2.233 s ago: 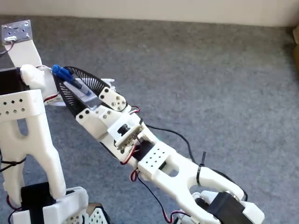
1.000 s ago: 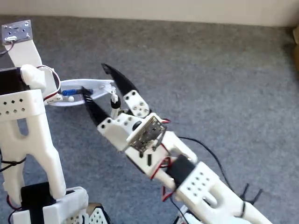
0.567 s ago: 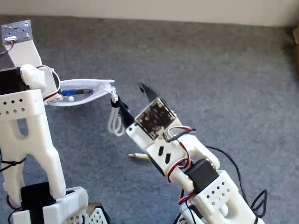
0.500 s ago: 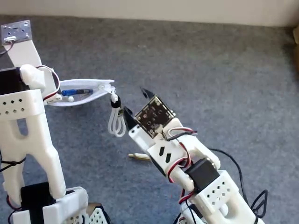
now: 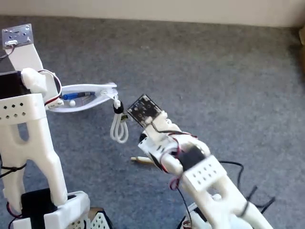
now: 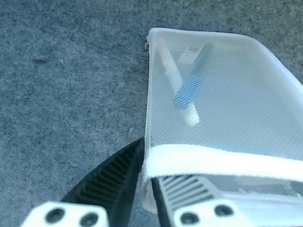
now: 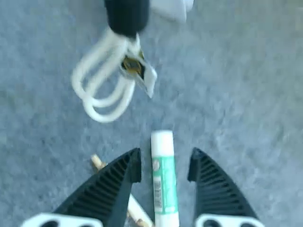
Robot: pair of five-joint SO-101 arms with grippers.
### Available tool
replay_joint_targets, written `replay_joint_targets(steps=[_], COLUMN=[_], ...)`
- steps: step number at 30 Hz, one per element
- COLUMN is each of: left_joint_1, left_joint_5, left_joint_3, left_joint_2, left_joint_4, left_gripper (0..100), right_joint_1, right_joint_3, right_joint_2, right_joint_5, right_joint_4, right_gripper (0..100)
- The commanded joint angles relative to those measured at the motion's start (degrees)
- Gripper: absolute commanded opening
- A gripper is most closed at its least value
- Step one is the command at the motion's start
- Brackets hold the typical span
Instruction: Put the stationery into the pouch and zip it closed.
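A white mesh pouch (image 5: 97, 90) hangs off the carpet with my left gripper (image 6: 148, 163) shut on its white edge band. Through the mesh (image 6: 227, 109) I see a blue pen (image 6: 189, 90) and a white stick (image 6: 175, 80) inside. A black zipper pull (image 5: 117, 108) with a white cord loop (image 5: 118, 130) dangles from the pouch's end. My right gripper (image 7: 165, 158) points down at the carpet, open, with a green-and-white glue stick (image 7: 164, 189) lying between its fingers. A wooden pencil (image 5: 141, 161) lies beside the glue stick.
Grey carpet (image 5: 228, 81) covers the whole work area, with open room to the right and at the back. The left arm's white base (image 5: 28, 157) stands at the near left. A pale wall edge (image 5: 167, 9) runs along the back.
My right gripper let the blue pen go into the pouch, drew back, and swung down over the glue stick on the carpet. The pouch stays held by my left gripper.
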Motion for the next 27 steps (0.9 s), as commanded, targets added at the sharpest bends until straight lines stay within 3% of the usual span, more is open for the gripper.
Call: replay_joint_targets(steps=[1,10,27], left_joint_1=[-0.57,-0.66,-0.66], left_joint_5=[0.53,0.53,0.53], left_joint_3=[0.13,0.22,0.31], left_joint_2=[0.31,0.31,0.4], left_joint_4=[-0.88,-0.88,-0.88], left_gripper=[0,0,0], right_joint_1=[1.01,1.1,3.91], right_joint_3=[-5.93,-17.45,-38.55], right_joint_2=[8.92,27.91,53.49], right_joint_5=[0.44,0.62,0.62], right_joint_4=[0.4,1.1,14.37], right_gripper=[13.1,13.1,13.1])
